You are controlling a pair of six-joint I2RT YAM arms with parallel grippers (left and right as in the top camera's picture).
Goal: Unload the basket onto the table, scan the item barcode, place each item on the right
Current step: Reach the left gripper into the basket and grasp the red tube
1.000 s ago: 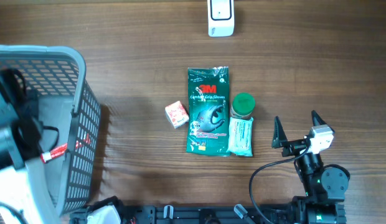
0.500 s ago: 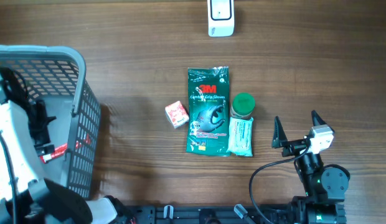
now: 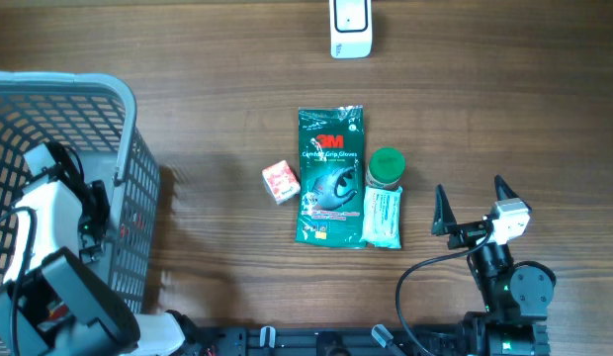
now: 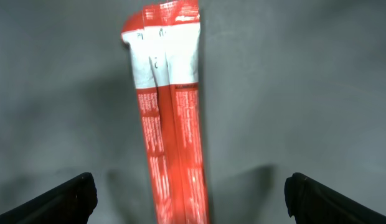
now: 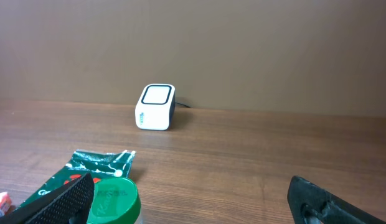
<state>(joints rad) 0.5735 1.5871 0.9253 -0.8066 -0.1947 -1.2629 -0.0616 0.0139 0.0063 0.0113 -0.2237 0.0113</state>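
1. Left tool [image 4: 190, 186] is down inside the basket [image 3: 89, 89] at the left end of the surface [image 3: 208, 99]. Its jaws are spread wide and grip nothing, with one dark fingertip at each lower corner of the wrist view.
2. Between those fingertips, apart from both, lies the sachet [image 4: 171, 112]. It is a long, narrow red strip with fine white print and a white band near its far end, and it looks like two or three sticks joined side by side. It lies flat on the basket's grey floor. From overhead the arm hides it.
3. The basket is grey plastic with lattice walls; I cannot make out anything else in it.
4. Near the middle of the surface is a small red-and-white box [image 3: 280, 182], just beside a dark green glove pack [image 3: 331, 178].
5. The white scanner [image 3: 351, 25] stands at the far edge, well apart from the rest.
6. A green-capped jar [image 3: 387, 166] and a pale green packet [image 3: 383, 218] lie against the glove pack's right side.
7. Right tool [image 3: 471, 193] hovers near the front right, jaws fully apart and empty.
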